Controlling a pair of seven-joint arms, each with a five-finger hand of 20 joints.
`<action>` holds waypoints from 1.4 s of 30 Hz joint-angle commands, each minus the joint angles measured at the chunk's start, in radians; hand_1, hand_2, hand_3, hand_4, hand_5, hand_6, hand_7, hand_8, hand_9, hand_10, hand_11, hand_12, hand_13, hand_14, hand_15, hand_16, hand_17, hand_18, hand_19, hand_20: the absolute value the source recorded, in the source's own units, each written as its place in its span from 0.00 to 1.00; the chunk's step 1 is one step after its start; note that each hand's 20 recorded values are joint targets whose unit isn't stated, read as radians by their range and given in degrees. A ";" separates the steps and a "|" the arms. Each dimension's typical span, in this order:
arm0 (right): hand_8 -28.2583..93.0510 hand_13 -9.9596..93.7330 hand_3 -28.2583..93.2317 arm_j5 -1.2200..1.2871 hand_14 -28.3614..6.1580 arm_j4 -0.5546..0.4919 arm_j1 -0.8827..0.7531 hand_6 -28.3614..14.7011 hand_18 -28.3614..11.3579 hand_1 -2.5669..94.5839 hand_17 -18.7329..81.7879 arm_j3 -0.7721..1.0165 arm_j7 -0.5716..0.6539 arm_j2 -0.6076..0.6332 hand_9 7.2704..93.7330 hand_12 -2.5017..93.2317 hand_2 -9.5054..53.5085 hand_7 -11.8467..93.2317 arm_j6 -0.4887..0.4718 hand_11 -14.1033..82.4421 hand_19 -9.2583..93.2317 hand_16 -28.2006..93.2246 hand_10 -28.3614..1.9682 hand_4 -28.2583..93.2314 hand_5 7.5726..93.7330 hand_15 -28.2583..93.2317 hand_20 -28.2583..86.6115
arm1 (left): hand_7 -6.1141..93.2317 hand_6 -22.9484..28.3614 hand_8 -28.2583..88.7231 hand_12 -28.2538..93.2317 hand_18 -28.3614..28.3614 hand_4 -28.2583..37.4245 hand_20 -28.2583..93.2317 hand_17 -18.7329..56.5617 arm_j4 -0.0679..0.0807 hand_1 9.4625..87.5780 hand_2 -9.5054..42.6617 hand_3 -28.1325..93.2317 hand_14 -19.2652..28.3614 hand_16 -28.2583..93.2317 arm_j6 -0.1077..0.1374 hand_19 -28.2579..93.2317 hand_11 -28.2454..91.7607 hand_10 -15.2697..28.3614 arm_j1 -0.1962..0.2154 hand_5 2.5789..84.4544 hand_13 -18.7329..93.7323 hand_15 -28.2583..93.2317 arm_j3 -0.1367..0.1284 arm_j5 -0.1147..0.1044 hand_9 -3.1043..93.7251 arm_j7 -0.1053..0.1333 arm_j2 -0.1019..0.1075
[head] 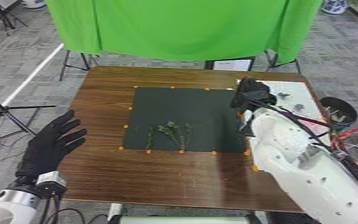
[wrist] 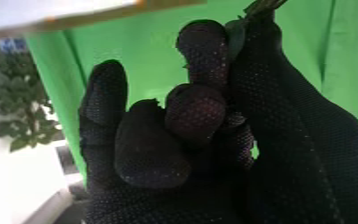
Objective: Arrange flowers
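Right hand (head: pixel 254 94) pinches greenery (wrist: pixel 266 5), fingertip hold likely sparing it; left hand (head: pixel 47 150) relaxed; sprigs (head: pixel 169 131) spaced on near mat (head: pixel 189 105), likely for composing.

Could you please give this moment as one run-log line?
Arrange flowers | right hand: near white sheet, pinching greenish stem | left hand: open | green sprigs: on black mat

Flr: gry patterned carpet (head: pixel 29 55), w/ a thin wht line (head: pixel 33 88) running diag. on the L side. Brn wood worktop (head: pixel 158 182) in the ctr. Beyond its far edge, a bright grn cloth backdrop (head: pixel 184 30), w/ folds, hangs btwn blk stand legs. Blk tripod (head: pixel 5 108) at far L; blue-&-wht vase (head: pixel 334 6) at top R. R wrist view: leafy grn plant (wrist: pixel 15 90) nr a v. bright wht area.
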 commanded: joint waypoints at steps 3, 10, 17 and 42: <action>0.39 0.85 0.93 0.009 0.61 -0.020 -0.091 0.66 0.29 0.47 0.50 -0.032 -0.023 -0.063 0.86 0.49 0.00 0.55 -0.063 0.80 0.84 0.52 0.65 0.03 0.81 0.94 0.56 | 0.26 0.52 0.15 0.38 0.88 0.00 0.33 0.12 0.006 0.18 0.10 0.82 0.74 0.22 -0.014 0.59 0.42 0.62 -0.001 0.29 0.33 0.56 0.002 -0.005 0.27 -0.016 -0.007; 0.39 0.85 0.93 0.000 0.60 -0.008 -0.096 0.66 0.29 0.47 0.50 -0.059 -0.035 -0.081 0.86 0.49 0.00 0.54 -0.065 0.79 0.84 0.52 0.64 0.02 0.81 0.94 0.56 | 0.26 0.52 0.15 0.37 0.88 0.00 0.33 0.12 0.007 0.18 0.10 0.82 0.74 0.22 -0.013 0.59 0.42 0.62 -0.001 0.29 0.33 0.56 0.004 -0.005 0.27 -0.015 -0.009; 0.39 0.85 0.93 -0.001 0.60 0.006 -0.101 0.66 0.29 0.47 0.50 -0.066 -0.040 -0.094 0.86 0.49 0.00 0.54 -0.056 0.79 0.84 0.52 0.64 0.03 0.81 0.94 0.55 | 0.26 0.52 0.15 0.37 0.88 0.00 0.33 0.12 0.009 0.18 0.10 0.82 0.74 0.22 -0.012 0.59 0.42 0.62 -0.003 0.29 0.33 0.56 0.009 -0.005 0.27 -0.009 -0.005; 0.37 0.84 0.92 -0.001 0.60 0.039 -0.125 0.66 0.29 0.41 0.49 -0.050 -0.040 -0.103 0.85 0.49 0.00 0.52 -0.127 0.78 0.83 0.52 0.63 0.02 0.80 0.93 0.54 | 0.26 0.52 0.15 0.37 0.88 0.00 0.33 0.12 0.012 0.18 0.11 0.82 0.74 0.22 -0.017 0.59 0.41 0.62 -0.012 0.29 0.33 0.56 0.012 -0.004 0.27 -0.018 -0.004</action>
